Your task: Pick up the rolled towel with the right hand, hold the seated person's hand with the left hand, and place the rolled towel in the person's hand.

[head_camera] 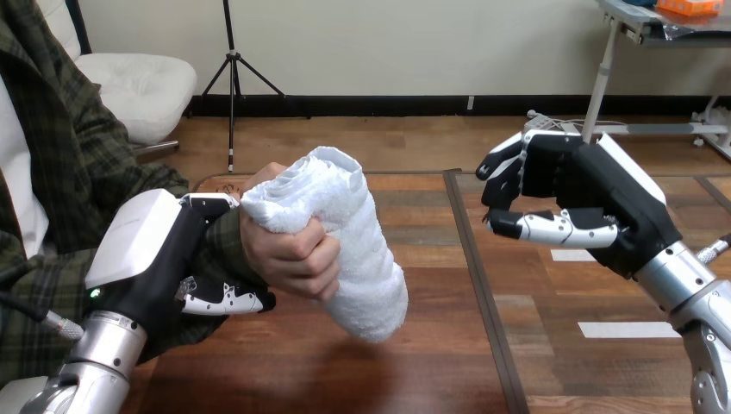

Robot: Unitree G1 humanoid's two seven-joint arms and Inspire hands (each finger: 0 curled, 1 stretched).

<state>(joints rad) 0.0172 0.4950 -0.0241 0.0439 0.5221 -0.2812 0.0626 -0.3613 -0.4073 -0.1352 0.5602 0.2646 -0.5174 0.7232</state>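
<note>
— Judging by the head view, how far along?
— Nearly done, I'd say. The rolled towel (345, 224) sits in the person's hand (293, 254), gripped, above the table (414, 345). The left hand (146, 250) curls round the person's wrist (226, 241). The right hand (586, 194) hangs well apart, fingers curled, empty. Only releasing the wrist seems left.
— Anything hidden?
— Most left-hand fingers, behind the wrist.

Wooden table (345, 371), dark seam (483, 293) running across it, two white strips (628, 329) flat on its right side
</note>
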